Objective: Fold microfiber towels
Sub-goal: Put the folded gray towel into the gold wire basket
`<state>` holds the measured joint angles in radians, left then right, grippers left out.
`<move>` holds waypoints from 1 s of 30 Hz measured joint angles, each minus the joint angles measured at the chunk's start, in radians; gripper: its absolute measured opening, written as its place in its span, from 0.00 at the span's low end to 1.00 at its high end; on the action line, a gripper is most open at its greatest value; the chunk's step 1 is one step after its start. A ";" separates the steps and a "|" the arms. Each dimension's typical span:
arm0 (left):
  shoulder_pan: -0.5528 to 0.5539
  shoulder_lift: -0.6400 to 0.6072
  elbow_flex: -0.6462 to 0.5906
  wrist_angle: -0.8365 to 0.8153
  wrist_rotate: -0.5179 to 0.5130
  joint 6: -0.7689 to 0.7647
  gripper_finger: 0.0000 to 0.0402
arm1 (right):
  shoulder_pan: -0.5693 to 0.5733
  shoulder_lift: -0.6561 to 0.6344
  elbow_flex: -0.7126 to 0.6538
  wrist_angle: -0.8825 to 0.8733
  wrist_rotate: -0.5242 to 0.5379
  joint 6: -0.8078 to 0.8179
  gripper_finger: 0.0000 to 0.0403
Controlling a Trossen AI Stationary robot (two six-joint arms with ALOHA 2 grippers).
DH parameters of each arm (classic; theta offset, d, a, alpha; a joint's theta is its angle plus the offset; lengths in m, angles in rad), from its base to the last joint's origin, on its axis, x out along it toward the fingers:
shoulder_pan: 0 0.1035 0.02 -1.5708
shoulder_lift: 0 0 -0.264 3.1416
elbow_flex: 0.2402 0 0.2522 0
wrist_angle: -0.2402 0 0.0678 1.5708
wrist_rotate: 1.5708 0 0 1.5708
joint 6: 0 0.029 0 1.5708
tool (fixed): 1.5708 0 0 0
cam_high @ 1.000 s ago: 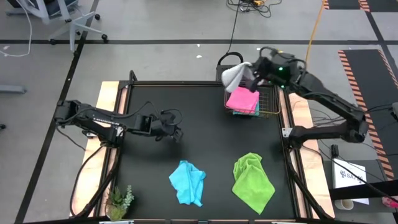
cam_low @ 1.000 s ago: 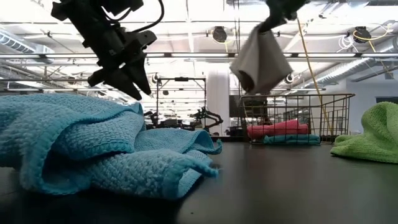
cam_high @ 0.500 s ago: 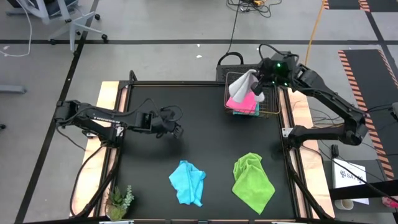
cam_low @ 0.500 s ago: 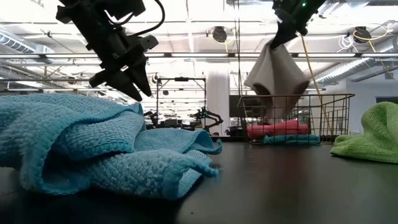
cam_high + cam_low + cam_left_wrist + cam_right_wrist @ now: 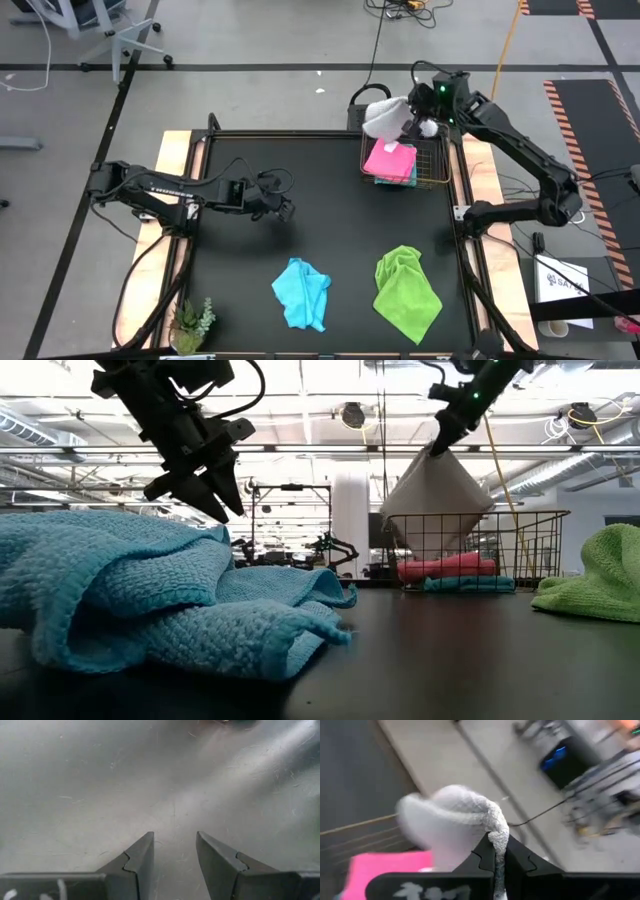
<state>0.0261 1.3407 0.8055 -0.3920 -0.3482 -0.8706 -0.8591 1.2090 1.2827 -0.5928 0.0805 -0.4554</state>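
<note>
The right gripper (image 5: 418,117) was clamped on the white-grey towel (image 5: 385,115) above the wire basket (image 5: 432,172). The left gripper (image 5: 286,211) hung apart over the bare desk (image 5: 330,230). The blue towel (image 5: 301,293) and green towel (image 5: 406,291) lay near the front.

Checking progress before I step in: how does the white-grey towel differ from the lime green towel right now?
The white-grey towel hangs in the air, pinched by the shut right hand above the wire basket; the lime green towel lies on the table, untouched. The white-grey one looks limp, the green one crumpled. Both are small soft cloths.
</note>
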 joint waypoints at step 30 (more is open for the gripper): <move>0.000 0.000 0.000 0.000 -0.001 -0.005 0.37 | 0.185 0.007 -0.406 -0.175 -0.240 0.258 0.21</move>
<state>0.0261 1.3407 0.8055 -0.3920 -0.3492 -0.8753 -0.6745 1.2156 0.8764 -0.7675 -0.1591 -0.1971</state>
